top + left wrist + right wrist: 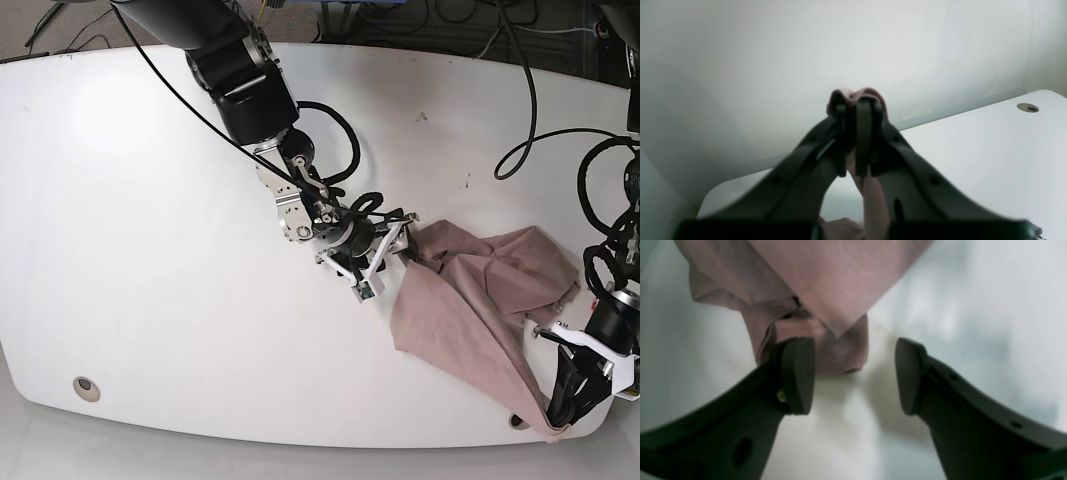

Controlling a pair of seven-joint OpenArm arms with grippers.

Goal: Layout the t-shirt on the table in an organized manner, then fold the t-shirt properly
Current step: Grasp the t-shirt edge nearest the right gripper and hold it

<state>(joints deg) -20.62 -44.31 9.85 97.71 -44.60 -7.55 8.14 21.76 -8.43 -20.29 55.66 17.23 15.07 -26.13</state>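
Note:
The mauve-brown t-shirt (470, 290) lies crumpled on the right part of the white table (150, 250), one edge stretched tight toward the front right rim. There my left gripper (560, 412) is shut on a corner of it. In the left wrist view the jaws (857, 110) pinch a bunch of the fabric (858, 94), and more cloth hangs below. My right gripper (392, 252) stands open at the shirt's left edge. In the right wrist view its fingers (855, 373) are apart, with a folded lump of the t-shirt (826, 283) just beyond the tips.
A round grommet hole (86, 386) sits near the table's front left corner, and the same hole shows in the left wrist view (1027, 107). Black cables (540, 130) loop over the back right of the table. The front rim runs just below my left gripper.

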